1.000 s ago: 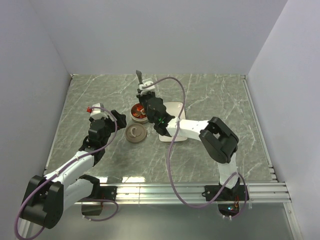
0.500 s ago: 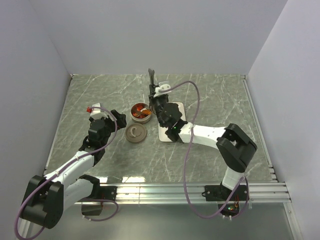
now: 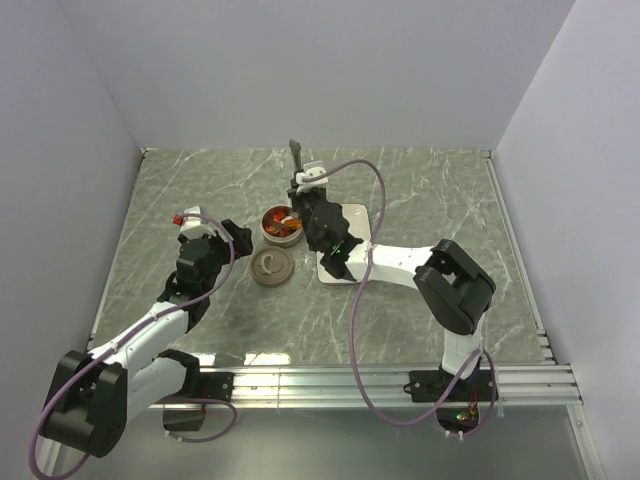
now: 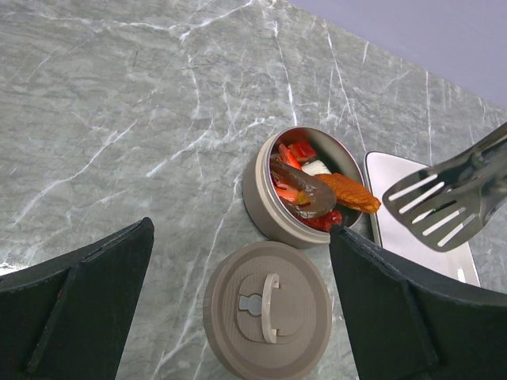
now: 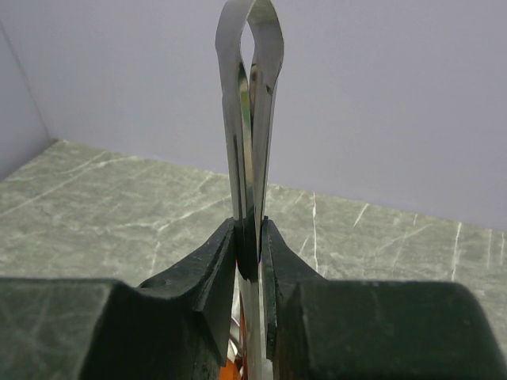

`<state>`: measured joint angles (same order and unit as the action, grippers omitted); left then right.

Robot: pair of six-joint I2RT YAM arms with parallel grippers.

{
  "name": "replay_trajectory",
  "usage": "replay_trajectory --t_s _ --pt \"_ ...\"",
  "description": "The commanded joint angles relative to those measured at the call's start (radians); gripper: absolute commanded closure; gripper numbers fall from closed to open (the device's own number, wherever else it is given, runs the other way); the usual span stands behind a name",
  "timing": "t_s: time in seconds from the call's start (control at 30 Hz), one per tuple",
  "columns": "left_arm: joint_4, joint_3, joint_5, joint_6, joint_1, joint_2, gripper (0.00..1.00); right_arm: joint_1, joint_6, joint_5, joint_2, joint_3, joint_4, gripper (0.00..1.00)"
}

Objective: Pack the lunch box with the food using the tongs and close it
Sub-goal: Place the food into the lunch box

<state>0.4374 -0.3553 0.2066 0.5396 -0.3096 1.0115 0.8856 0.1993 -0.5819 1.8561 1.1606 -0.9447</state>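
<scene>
The lunch box [image 3: 281,228] [image 4: 260,198] is a small round tin, open, holding the food [image 3: 279,221], red and orange pieces [image 4: 349,194] with a dark brown one on top. Its flat lid [image 3: 271,265] [image 4: 268,310] lies on the table just in front, handle up. My right gripper [image 3: 301,190] [image 5: 249,237] is shut on the tongs [image 3: 295,152] [image 5: 250,119], looped end pointing up. Their slotted tips [image 4: 442,203] hang pressed together over the white plate [image 3: 352,214] [image 4: 396,241], right of the tin. My left gripper [image 3: 225,237] [image 4: 242,237] stands open to the left of the lid, holding nothing.
The right arm [image 3: 400,265] lies across most of the plate. Grey walls close off the back and both sides. A metal rail [image 3: 380,380] runs along the table's near edge. A cable [image 3: 345,300] loops from the right arm over the table.
The right gripper with the tongs swung right, away from over the tin, then came back a little to the left. The left arm, the tin and the lid have not moved.
</scene>
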Motion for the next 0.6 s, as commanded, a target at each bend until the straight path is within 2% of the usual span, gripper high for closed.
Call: replay_trajectory --t_s 0.0,0.23,0.43,0.57 --pt "0.041 -0.001 -0.006 0.0 0.004 -0.011 0.01 -0.01 0.0 -0.009 0.023 0.065 -0.028 0.77" --pt "0.043 -0.001 -0.006 0.0 0.004 -0.013 0.01 -0.011 -0.029 0.008 0.041 0.08 0.001 0.78" --pt "0.043 0.001 -0.006 0.002 0.004 -0.011 0.01 -0.011 -0.006 -0.036 0.014 0.051 -0.019 0.78" --pt "0.043 0.003 0.002 0.002 0.004 -0.016 0.01 -0.013 0.043 -0.088 -0.084 -0.028 -0.091 0.78"
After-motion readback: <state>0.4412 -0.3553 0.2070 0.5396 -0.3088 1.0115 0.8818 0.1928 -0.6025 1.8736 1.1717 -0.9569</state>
